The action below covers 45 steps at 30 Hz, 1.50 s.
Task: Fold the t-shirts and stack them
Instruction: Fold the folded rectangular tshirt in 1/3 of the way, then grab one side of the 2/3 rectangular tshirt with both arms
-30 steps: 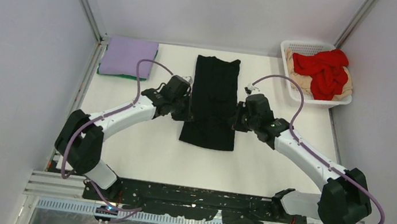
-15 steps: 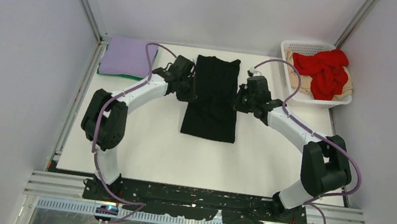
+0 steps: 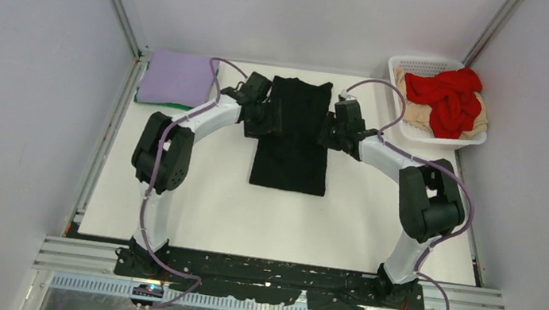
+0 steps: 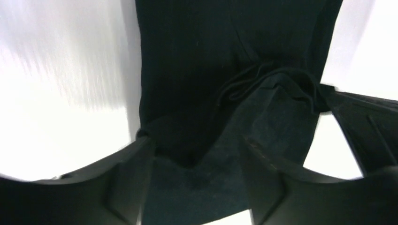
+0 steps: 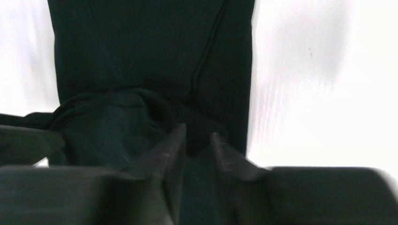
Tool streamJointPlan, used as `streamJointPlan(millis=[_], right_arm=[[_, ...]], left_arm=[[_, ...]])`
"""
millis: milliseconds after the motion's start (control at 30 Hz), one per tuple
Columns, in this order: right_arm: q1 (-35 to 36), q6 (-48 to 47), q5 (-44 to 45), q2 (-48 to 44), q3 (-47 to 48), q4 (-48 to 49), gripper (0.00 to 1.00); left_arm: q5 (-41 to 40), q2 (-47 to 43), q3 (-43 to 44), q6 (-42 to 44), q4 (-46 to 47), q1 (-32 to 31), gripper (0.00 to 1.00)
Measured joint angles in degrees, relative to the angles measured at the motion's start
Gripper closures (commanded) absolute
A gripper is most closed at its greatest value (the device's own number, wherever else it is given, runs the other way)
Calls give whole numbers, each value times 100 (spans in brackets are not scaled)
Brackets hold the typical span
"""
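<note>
Geometry: black soft-fabric t-shirt [image 3: 290, 161], folded to a strip, lies centre-worktop [image 3: 200, 209] toward far edge, long axis near-to-far. Its left edge is being released by left end effector [image 3: 269, 119], right edge by right end effector [image 3: 328, 133]; mirrored, equally near.

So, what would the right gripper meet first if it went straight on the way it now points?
The black t-shirt: its bunched fold sits right at the right gripper's fingertips, with the table beneath.
</note>
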Motion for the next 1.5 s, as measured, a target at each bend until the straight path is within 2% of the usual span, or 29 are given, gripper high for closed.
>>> streamJointPlan(millis=[33,67,100,133,167,200,300,400,533,633,833,1033,1133,1267,1433,1500], right_arm=[[-24,-4,22,116,83,15,50],[-48,11,28,223,179,26,37],[-70,11,52,332,313,20,27],[-85,63,61,387,389,24,12],[-92,57,76,404,466,22,4],[-103,59,90,398,509,22,2],[-129,61,96,245,518,39,4],[-131,70,35,-177,155,105,5],[-127,52,-348,-1211,-942,275,4],[-127,79,-680,-1880,-1755,426,4],[-81,249,-1095,-2538,-2975,575,4],[-13,396,-1117,-2684,-3460,673,1],[22,404,-1119,-2662,-3482,741,11],[162,446,-1117,-2485,-3482,981,22],[310,546,-1051,-2304,-3491,1187,36],[343,588,-1025,-2208,-3493,1290,40]], left_arm=[[4,101,116,-2,-13,15,3],[4,173,219,-22,-33,28,1],[0,251,352,-37,-44,52,0],[-2,269,417,-33,-55,68,0],[-11,269,459,-28,-59,85,0],[-24,238,487,-15,-63,105,0],[-96,-52,273,81,9,114,0],[-184,-820,-514,125,61,107,0],[-175,-2031,-1762,118,164,48,0],[-111,-2625,-2542,90,302,-20,0],[44,-2750,-3519,-17,468,-92,4],[79,-2520,-3668,-111,737,-127,18],[76,-2288,-3668,-175,916,-129,29],[131,-2017,-3593,-238,1095,-129,37],[234,-1829,-3477,-264,1213,-164,60],[304,-1751,-3456,-278,1246,-184,65]])
